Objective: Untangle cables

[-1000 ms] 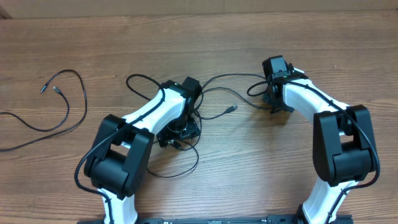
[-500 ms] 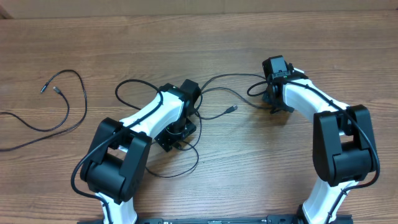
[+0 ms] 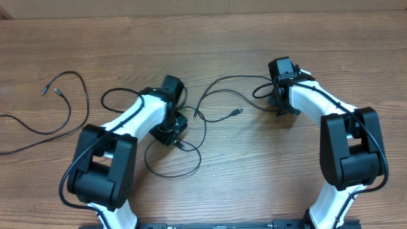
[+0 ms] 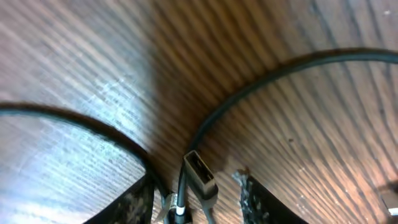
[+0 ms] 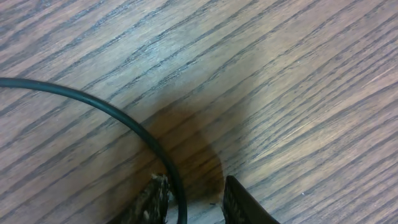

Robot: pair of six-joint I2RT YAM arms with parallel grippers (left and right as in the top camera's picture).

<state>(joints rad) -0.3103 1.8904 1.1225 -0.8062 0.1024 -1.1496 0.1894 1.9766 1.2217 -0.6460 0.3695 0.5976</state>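
Cord [image 3: 63, 111] at upper left lies loose, well apart. Mid-frame, the left gripper [image 4: 196, 194] straddles a silver plug [image 4: 200, 176], fingers apart: the grasping step. Next it must clamp and draw the plug clear. The cables [image 3: 216, 119] loop thin and black. The right gripper [image 5: 194, 186] straddles one strand [image 5: 93, 102]; I cannot tell if it grips.

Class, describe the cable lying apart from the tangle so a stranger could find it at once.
On the wooden table, look outward from the left arm, toward the table's left edge. A thin black cable lies there in a wide open loop. Unlike the cables crossing between the arms, it lies clear of both arms, two small plug tips close together.
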